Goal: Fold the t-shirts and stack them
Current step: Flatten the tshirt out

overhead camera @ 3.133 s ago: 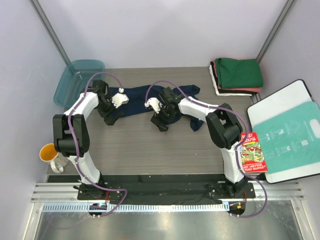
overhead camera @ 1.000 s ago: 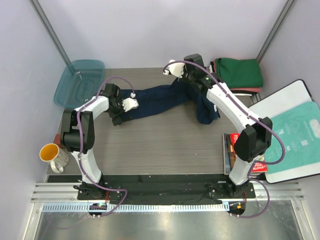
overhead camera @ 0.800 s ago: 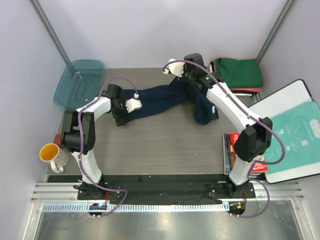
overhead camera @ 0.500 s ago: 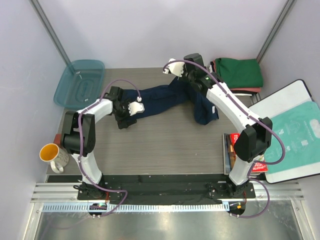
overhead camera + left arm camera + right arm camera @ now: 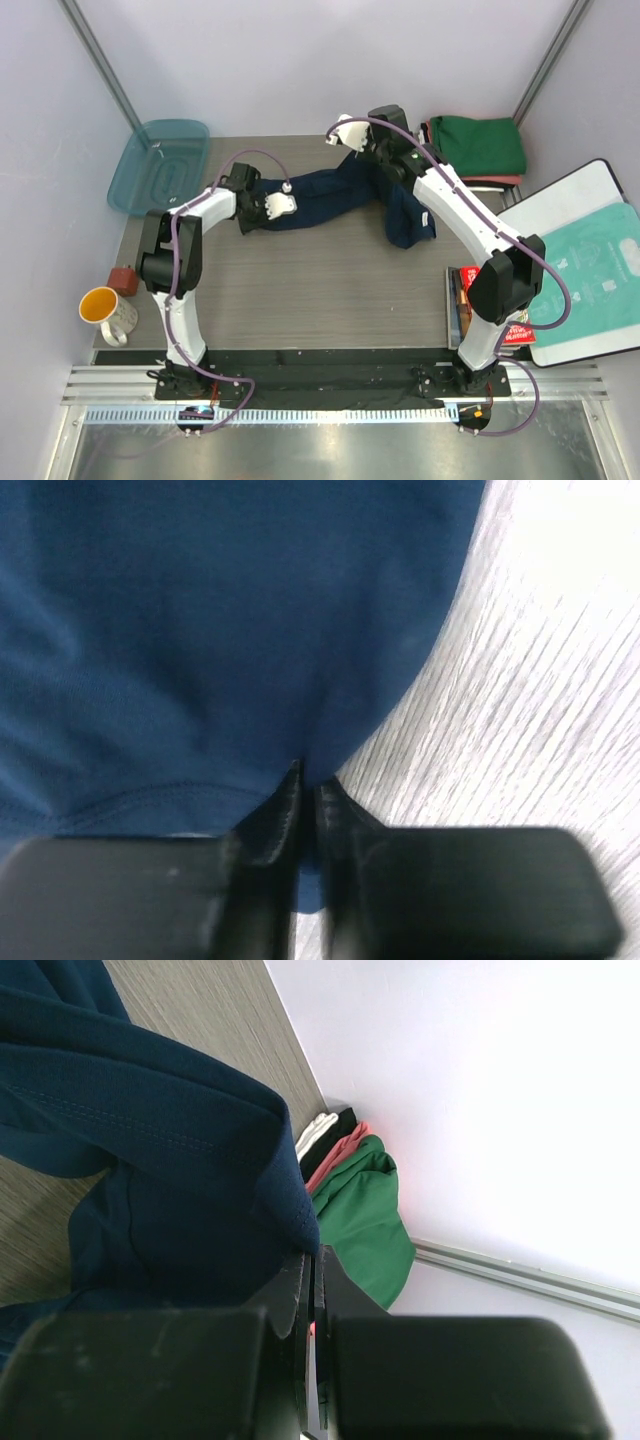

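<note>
The navy t-shirt point(image 5: 330, 195) lies bunched on the surface point(image 5: 300, 290) just left of the folded stack point(image 5: 478, 150), with its long axis running straight away from that stack. The step in hand looks like stretching it flat. The right end effector point(image 5: 345, 132), nearer the stack, is clamped on a raised edge. The left end effector point(image 5: 281, 203), farther off, is pinched tight on the far hem. The next move calls for an even outward pull.

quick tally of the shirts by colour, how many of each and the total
navy shirt: 1
green shirt: 1
salmon-red shirt: 1
white shirt: 1
total: 4 that show clearly; a dark edge in the folded pile may be a fifth, too little of it shows to tell
</note>
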`<state>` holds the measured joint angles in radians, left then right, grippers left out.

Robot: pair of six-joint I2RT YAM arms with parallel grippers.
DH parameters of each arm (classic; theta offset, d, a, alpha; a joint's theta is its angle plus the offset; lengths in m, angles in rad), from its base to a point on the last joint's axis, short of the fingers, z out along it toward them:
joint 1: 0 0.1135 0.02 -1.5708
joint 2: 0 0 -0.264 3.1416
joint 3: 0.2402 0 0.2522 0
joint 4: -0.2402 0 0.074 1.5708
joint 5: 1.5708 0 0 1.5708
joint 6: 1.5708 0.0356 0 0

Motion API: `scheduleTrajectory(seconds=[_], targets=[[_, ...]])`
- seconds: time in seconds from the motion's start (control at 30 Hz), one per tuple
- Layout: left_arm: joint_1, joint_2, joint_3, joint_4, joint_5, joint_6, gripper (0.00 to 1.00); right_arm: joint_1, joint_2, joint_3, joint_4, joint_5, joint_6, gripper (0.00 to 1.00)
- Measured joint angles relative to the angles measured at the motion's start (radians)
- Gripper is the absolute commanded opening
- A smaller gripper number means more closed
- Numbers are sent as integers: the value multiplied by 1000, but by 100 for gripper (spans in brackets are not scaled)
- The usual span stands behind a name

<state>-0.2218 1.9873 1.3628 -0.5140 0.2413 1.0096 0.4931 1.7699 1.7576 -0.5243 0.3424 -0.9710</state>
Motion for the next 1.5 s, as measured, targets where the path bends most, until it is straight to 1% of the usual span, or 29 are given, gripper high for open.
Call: scheduleTrajectory(seconds=[0.07,0.17,0.23,0.33,0.43,0.57,0.67,0.77,0.83,0.93,0.97,1.0,1.03,1.1,1.13,1.17,1.27,1.33,1.43,1.5], targets=[[-3,3,3,-7,-11,9,0,0,0,0,0,0,1,1],[-4,3,15,-50,-17,21,0,0,0,0,0,0,0,1],[-4,-2,25,-99,-16,24,0,0,-3,0,-1,0,-4,1],[-2,-32,61,-219,-5,35,0,0,-15,0,-4,-1,-18,1],[5,-90,148,-347,19,46,0,0,-50,-1,-8,-9,-28,1],[31,-183,342,-517,75,61,0,-2,-137,-1,-31,-41,-28,1],[45,-256,409,-628,109,100,0,-4,-236,0,-105,-106,-11,1],[47,-332,402,-713,138,163,0,-5,-346,13,-246,-192,10,1],[45,-378,360,-744,150,206,0,-5,-409,31,-338,-247,15,1],[44,-441,280,-778,163,263,17,-5,-482,29,-412,-299,16,1],[44,-458,257,-794,167,278,27,-5,-501,18,-412,-304,16,1],[44,-469,243,-810,172,283,32,-5,-518,-5,-394,-294,19,1],[44,-471,242,-820,174,286,43,-5,-523,-27,-374,-282,21,1],[42,-453,253,-831,171,262,48,-5,-523,-114,-261,-220,22,1],[42,-428,275,-839,164,241,55,-5,-512,-144,-217,-195,17,1],[41,-398,297,-839,159,224,59,-5,-491,-181,-148,-163,8,1],[41,-235,414,-802,116,148,61,-5,-393,-247,10,-109,-18,1],[41,-134,459,-758,88,104,63,-6,-316,-270,77,-83,-29,1],[43,-30,481,-722,75,51,67,-6,-237,-274,148,-54,-37,1],[43,-15,473,-724,86,39,69,-6,-221,-278,182,-43,-40,1]])
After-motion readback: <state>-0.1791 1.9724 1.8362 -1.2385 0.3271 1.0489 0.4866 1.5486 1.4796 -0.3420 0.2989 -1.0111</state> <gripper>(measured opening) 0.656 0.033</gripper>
